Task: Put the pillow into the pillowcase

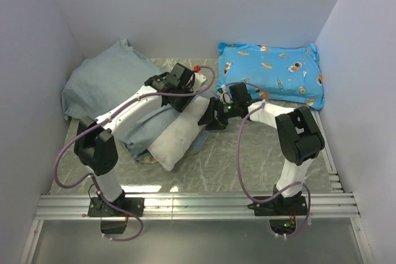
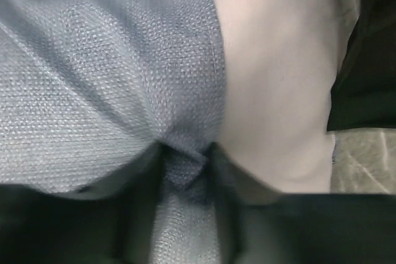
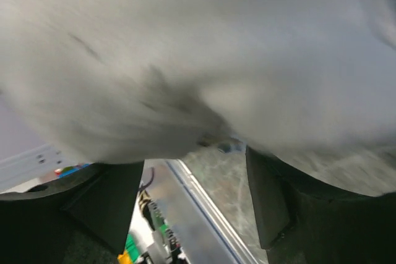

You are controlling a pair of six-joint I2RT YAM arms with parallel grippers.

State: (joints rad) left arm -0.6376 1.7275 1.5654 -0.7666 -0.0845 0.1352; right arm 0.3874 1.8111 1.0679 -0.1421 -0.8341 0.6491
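The white pillow (image 1: 178, 133) lies slantwise mid-table, its far end partly inside the grey-blue pillowcase (image 1: 102, 78), which bunches at the back left and runs under my left arm. My left gripper (image 1: 184, 98) is shut on a pinched fold of pillowcase edge (image 2: 185, 165), right beside the pillow (image 2: 278, 78). My right gripper (image 1: 208, 119) is at the pillow's right side. In the right wrist view its jaws (image 3: 192, 160) stand wide apart, with the pillow (image 3: 204, 47) pressed over the fingertips (image 3: 267, 183) and nothing clamped.
A bright blue cartoon-print cushion (image 1: 272, 72) lies at the back right. Grey walls close in the left, back and right. A metal rail (image 1: 198, 205) runs along the near edge by the arm bases. Marbled tabletop (image 1: 247, 153) shows between pillow and right arm.
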